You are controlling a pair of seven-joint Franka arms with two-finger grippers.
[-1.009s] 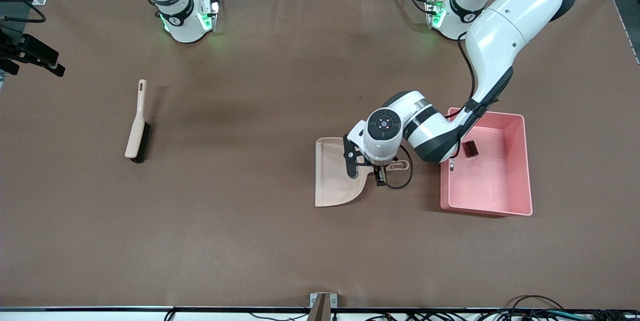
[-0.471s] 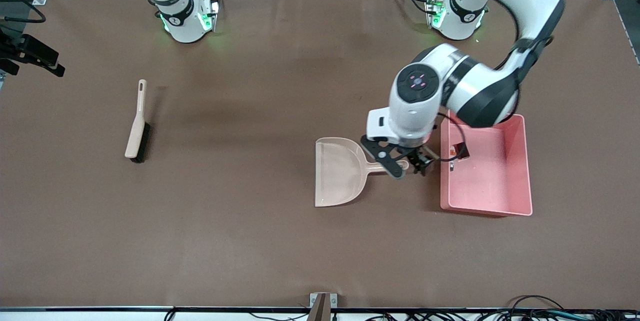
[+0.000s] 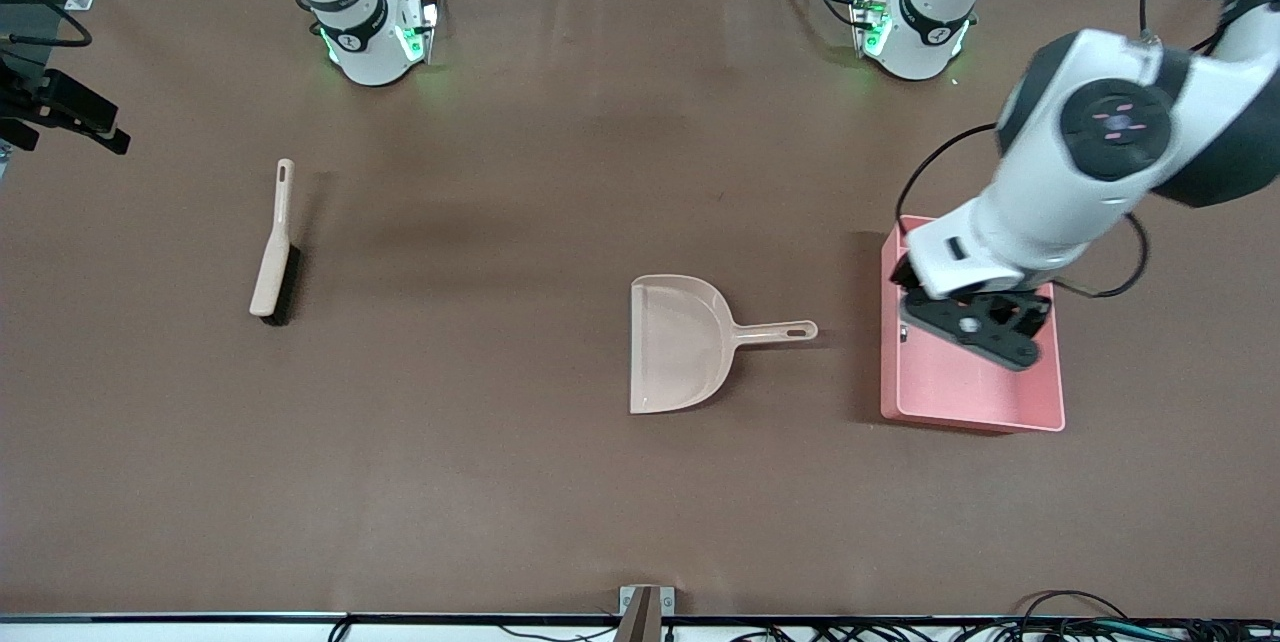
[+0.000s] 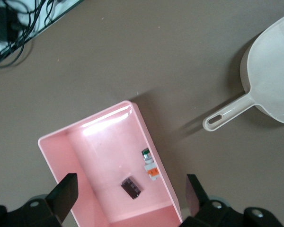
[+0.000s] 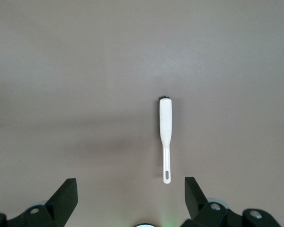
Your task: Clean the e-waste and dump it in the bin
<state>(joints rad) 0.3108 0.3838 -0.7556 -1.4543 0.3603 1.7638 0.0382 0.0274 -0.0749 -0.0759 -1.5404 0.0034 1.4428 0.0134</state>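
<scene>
Since both parts already lie in the bin (image 3: 972,400), we judge the dumping done and the step in hand to be clearing the arms away, and doing that well means lifting the left arm straight up and off the tub without catching its tall walls or knocking the dustpan (image 3: 680,347). On the brown table (image 3: 520,482) the bin sits toward the left arm's end, with the dustpan lying empty beside it toward the middle, its handle pointing at the bin but apart from it, and the brush (image 3: 272,247) resting well apart toward the right arm's end. Over the bin hangs the left gripper (image 4: 132,196), its fingers spread as wide as they go, holding nothing and touching nothing. High over the brush waits the right gripper (image 5: 131,198), just as wide and just as empty. Down on the bin floor we see the white-and-green part (image 4: 149,164) close against one long wall, perhaps touching it, though the angle leaves us unsure, and just beside it the small dark piece (image 4: 131,187).
</scene>
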